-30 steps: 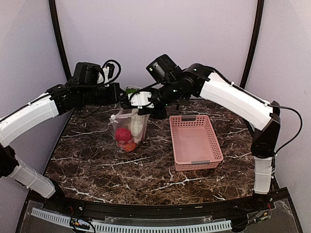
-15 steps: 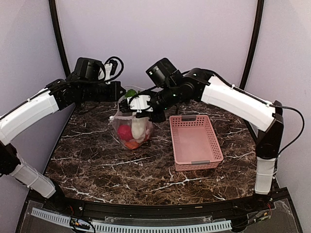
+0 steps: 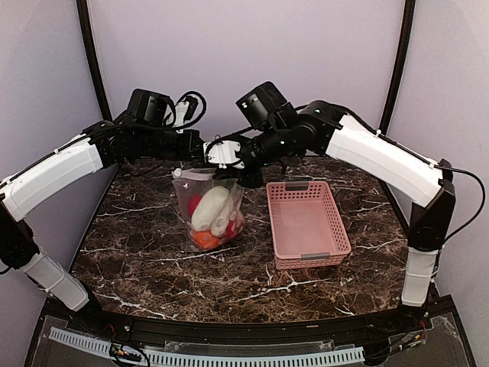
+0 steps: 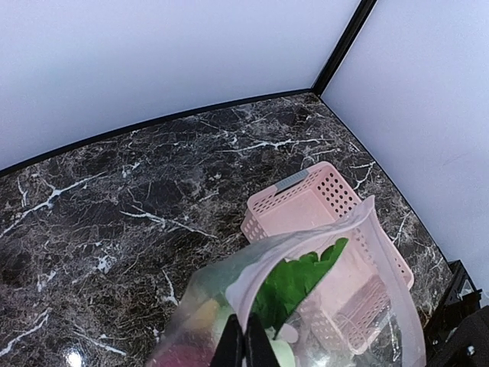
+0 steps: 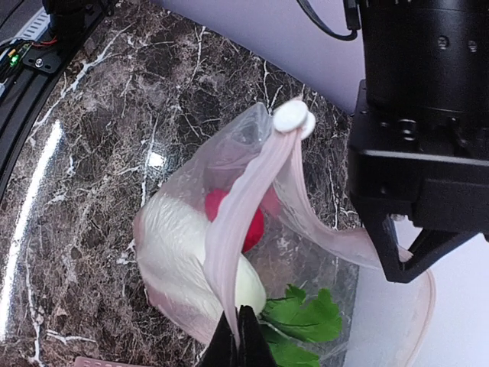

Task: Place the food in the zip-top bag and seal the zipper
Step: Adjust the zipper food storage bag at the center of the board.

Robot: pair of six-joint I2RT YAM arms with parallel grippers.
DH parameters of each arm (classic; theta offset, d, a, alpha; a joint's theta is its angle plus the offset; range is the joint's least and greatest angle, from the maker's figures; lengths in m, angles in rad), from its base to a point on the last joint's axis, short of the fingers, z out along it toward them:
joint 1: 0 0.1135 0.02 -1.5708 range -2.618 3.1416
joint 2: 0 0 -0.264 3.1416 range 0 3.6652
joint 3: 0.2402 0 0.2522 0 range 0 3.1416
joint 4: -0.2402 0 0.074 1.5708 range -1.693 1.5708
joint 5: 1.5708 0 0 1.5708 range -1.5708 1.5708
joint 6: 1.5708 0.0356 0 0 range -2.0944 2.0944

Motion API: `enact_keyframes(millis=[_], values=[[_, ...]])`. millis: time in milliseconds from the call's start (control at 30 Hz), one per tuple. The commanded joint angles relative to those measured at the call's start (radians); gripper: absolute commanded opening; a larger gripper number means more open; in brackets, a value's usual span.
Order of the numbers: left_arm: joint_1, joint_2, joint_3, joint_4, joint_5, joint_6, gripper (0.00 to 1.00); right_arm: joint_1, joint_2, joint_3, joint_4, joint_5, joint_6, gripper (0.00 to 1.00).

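The clear, floppy plastic zip-top bag (image 3: 183, 189) hangs between both pincers towards the back of the dark, white-veined marble table (image 3: 137, 252), and its sagging bottom hangs in the air above the table. Its pale zipper strip (image 5: 244, 200) runs up to one small round white slider (image 5: 293, 118). Below the slider the two lips part, so the mouth stands open. Through the film we count two smooth white elongated radishes (image 3: 211, 208), one orange ball (image 3: 202, 239) and red balls (image 3: 194, 203) showing in two spots. Crinkled green leaves (image 5: 302, 317) sit near the rim. The left pincer (image 4: 245, 348) is pinched tight on one lip, and the right pincer (image 5: 241, 340) on the other. Near the bag stands one pink rectangular perforated plastic basket (image 3: 308, 229).
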Motion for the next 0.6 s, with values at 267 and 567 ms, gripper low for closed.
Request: enact_keyframes(millis=[267, 567], values=[[-0.002, -0.006, -0.017, -0.009, 0.047, 0.041, 0.01, 0.002, 0.011, -0.012, 0.028, -0.013, 0.028, 0.0], [-0.002, -0.249, -0.185, 0.171, -0.123, 0.056, 0.75, -0.001, -0.061, -0.084, 0.073, -0.018, 0.088, 0.0]])
